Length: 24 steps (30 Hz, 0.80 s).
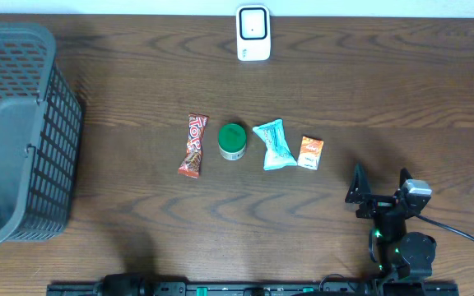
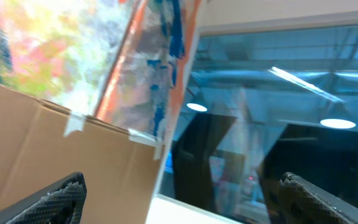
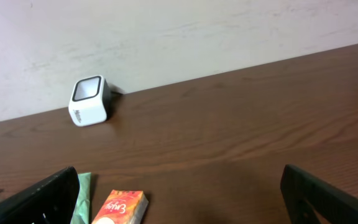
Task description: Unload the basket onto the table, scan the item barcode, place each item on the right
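Four items lie in a row mid-table: a red candy bar (image 1: 194, 145), a green round tin (image 1: 232, 141), a teal packet (image 1: 274, 144) and a small orange packet (image 1: 311, 152). No barcode shows on any of them. A white scanner (image 1: 253, 33) stands at the far edge, also visible as the scanner (image 3: 89, 99) in the right wrist view. My right gripper (image 1: 380, 185) is open and empty, low over the table, near and right of the orange packet (image 3: 120, 208). My left gripper (image 2: 182, 186) is open and empty, pointed away from the table at a cardboard box and a window.
A dark grey plastic basket (image 1: 52, 156) stands at the table's left end. The right arm's base and cable (image 1: 459, 234) sit at the front right. A pale wall rises behind the scanner.
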{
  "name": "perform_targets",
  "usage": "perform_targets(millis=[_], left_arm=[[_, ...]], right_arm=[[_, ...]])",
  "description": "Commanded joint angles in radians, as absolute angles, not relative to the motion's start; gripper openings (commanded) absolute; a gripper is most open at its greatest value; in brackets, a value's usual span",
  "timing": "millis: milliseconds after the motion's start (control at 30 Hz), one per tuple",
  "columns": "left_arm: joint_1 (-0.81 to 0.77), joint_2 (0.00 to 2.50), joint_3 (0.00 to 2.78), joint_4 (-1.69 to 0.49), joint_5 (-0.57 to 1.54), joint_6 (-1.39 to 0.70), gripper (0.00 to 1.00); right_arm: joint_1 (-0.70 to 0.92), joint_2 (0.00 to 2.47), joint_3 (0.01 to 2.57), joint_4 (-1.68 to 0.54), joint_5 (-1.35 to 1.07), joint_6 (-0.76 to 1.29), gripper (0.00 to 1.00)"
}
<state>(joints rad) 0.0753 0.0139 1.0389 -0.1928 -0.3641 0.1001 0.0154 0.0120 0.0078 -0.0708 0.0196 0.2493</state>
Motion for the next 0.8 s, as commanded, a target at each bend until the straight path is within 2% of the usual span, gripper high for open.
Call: perform_targets(millis=[0, 367, 467, 667, 767], left_arm=[[0.125, 0.003, 1.035, -0.183, -0.351, 0.088, 0.98], [0.134, 0.011, 1.035, -0.08, -0.296, 0.061, 0.98], [0.134, 0.02, 1.035, -0.097, -0.279, -0.019, 0.98], [0.133, 0.025, 1.016, -0.21, -0.1, -0.021, 0.98], [0.133, 0.025, 0.959, -0.238, -0.078, -0.029, 0.98]], right_arm=[[0.02, 0.008, 0.006, -0.073, 0.028, 0.257, 0.99], [0.02, 0.008, 0.006, -0.073, 0.028, 0.257, 0.99], [0.02, 0.008, 0.006, -0.073, 0.028, 0.257, 0.99], [0.02, 0.008, 0.006, -0.073, 0.028, 0.257, 0.99], [0.02, 0.008, 0.006, -0.073, 0.028, 0.257, 0.99]])
